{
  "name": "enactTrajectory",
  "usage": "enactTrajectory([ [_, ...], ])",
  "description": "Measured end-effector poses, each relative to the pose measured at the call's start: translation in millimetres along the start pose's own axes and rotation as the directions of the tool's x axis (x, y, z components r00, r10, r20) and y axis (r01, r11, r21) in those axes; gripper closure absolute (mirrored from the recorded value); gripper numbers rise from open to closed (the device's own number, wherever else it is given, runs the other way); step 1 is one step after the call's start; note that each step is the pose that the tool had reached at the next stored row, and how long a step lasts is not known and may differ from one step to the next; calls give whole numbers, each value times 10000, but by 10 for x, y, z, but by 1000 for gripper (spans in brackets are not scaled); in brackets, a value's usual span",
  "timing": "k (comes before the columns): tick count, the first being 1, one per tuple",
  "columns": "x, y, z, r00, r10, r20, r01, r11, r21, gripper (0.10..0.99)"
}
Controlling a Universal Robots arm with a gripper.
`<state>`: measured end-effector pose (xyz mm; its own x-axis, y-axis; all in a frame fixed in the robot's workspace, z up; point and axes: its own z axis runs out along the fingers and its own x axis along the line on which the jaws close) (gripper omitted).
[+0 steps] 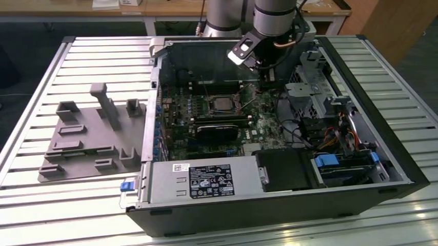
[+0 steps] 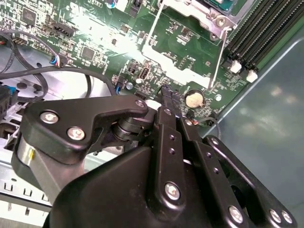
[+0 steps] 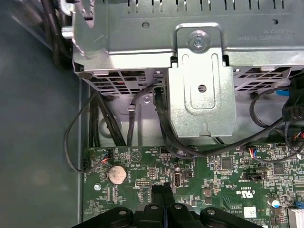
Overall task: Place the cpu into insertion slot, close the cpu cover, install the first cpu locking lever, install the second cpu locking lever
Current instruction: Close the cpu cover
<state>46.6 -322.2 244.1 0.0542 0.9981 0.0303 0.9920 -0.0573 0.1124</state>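
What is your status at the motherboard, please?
Gripper shut, low over the board beside the coin cell. Insertion slot apart, toward the exterior view's left. Black cables close by, clear of it.

Work table: we record a top of pale metal slats running across the exterior view, with dark grooves between them.

Glare: we note bright streaks of reflected light on the slats along the near edge, toward the exterior view's right.

Desk: wooden top, set behind the table, on a white leg. We count a few flat white items lying on it.

Panel: brown wood, upright, at the far corner on the exterior view's right.

Floor: dark grey. We see it beyond the table and down both its sides.
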Motion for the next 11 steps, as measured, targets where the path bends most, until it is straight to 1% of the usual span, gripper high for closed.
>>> enactTrajectory([
  [4,-18,-2,21,10000,2,0,-2,10000,3,980],
  [9,-19,-1,23,10000,-2,18,2,10000,9,980],
  [10,-19,-1,23,10000,-2,22,2,10000,46,980],
  [11,-18,-1,25,10000,1,26,-1,9999,127,980],
])
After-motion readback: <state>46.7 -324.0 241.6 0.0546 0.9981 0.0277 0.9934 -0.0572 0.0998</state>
